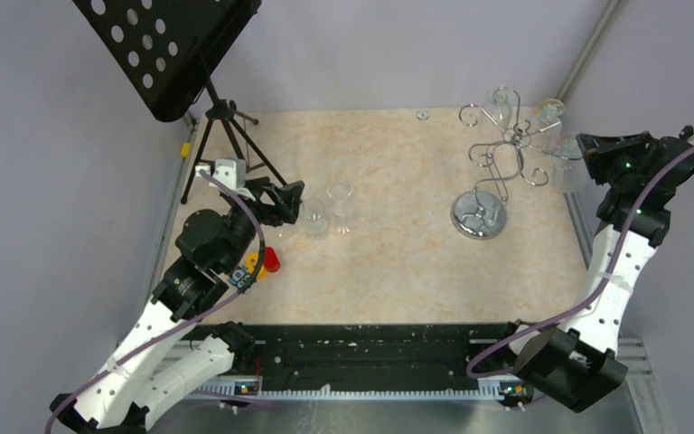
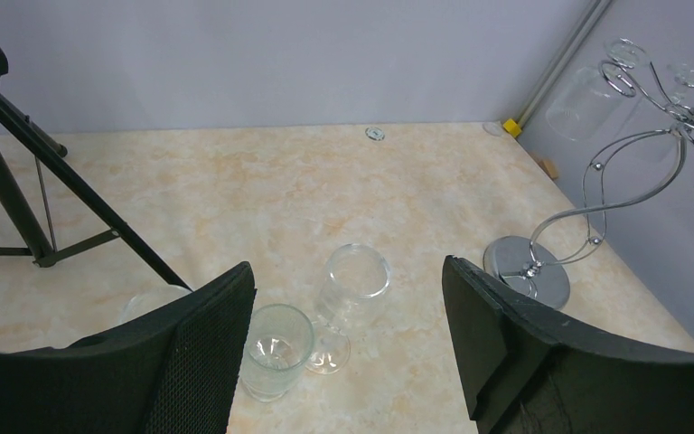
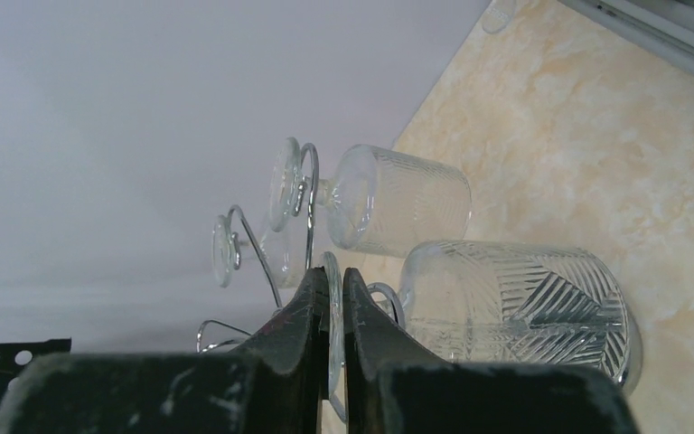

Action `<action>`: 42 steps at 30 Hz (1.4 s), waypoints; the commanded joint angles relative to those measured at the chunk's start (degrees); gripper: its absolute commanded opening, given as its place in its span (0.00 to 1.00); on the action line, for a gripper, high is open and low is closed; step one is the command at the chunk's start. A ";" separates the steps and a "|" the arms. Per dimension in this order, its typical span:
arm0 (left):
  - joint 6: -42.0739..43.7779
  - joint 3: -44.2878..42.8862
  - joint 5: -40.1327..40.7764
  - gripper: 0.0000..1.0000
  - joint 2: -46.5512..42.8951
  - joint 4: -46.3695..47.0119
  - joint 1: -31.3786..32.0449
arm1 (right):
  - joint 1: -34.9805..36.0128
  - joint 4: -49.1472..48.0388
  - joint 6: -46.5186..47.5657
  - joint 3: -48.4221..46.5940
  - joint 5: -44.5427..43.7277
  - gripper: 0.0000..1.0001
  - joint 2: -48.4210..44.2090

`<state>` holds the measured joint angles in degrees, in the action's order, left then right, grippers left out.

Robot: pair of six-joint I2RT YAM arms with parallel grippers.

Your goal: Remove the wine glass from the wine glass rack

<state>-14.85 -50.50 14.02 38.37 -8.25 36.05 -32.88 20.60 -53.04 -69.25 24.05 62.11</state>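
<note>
Toward the far right corner of the table (image 1: pixel 389 262), the wine glass rack (image 1: pixel 497 158) carries hanging glasses. Our left gripper (image 2: pixel 348 267) gapes wide above two standing glasses (image 2: pixel 276 348) near the left edge. Our right gripper (image 3: pixel 335 276) pinches the foot of one wine glass (image 3: pixel 515 307), which we judge not yet unhooked.

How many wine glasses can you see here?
6. Three hang on the wine glass rack: nearest glass, middle glass, far glass. Three stand on the table: front glass, tall glass, and a half-hidden glass. Others may be hidden.
</note>
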 commanded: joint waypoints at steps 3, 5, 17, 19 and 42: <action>0.61 0.13 0.43 0.80 -0.80 0.80 0.09 | 0.24 -1.70 -4.60 -1.60 -2.90 0.00 -5.12; 0.68 0.06 0.55 0.80 -0.72 0.95 0.12 | 0.28 -1.33 -4.88 -2.20 -4.47 0.00 -5.93; 0.70 -0.04 0.59 0.80 -1.05 0.91 0.11 | 0.28 2.67 -5.01 -2.95 -7.49 0.00 -6.49; 0.78 -0.04 0.79 0.80 -1.11 0.95 0.13 | 0.28 3.42 -6.03 -3.20 -6.62 0.00 -6.96; 1.10 -0.43 0.91 0.80 -1.21 1.03 0.08 | 0.27 -3.39 -12.17 0.03 4.31 0.00 -6.37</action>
<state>-14.55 -50.46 14.66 37.63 -8.25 36.05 -32.75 25.91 -62.81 -68.55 24.14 55.94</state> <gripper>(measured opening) 0.796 0.034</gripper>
